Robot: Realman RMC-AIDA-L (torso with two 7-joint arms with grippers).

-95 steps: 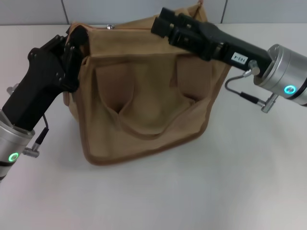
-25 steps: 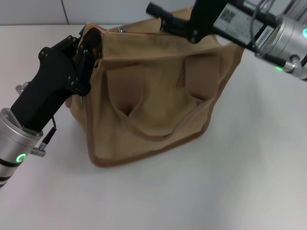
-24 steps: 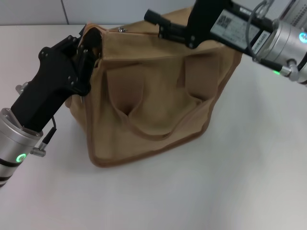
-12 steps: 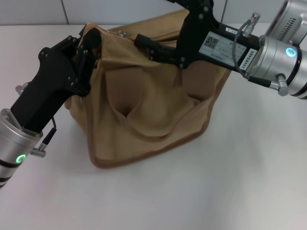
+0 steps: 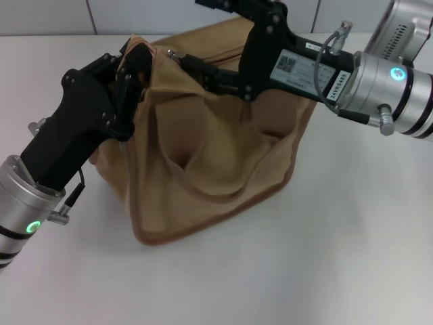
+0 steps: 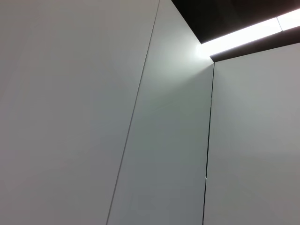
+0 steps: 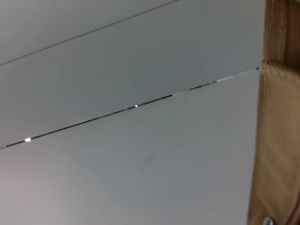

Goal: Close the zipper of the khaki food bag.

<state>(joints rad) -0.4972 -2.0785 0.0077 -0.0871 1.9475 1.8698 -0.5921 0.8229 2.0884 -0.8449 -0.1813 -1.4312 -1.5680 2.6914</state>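
Boxy khaki canvas food bag [image 5: 216, 149] standing on white table [image 5: 352, 257]. Left gripper [image 5: 128, 74] clamped on bag's left top corner. Right gripper [image 5: 186, 64], jaws open, at tan zipper line [image 5: 203, 57] along top; no grip on pull.

We see the head view evenly and softly lit from above, with only faint shadows on the white table [image 5: 284, 271]. In the left wrist view a bright ceiling light strip [image 6: 243, 33] glares against dark surroundings.
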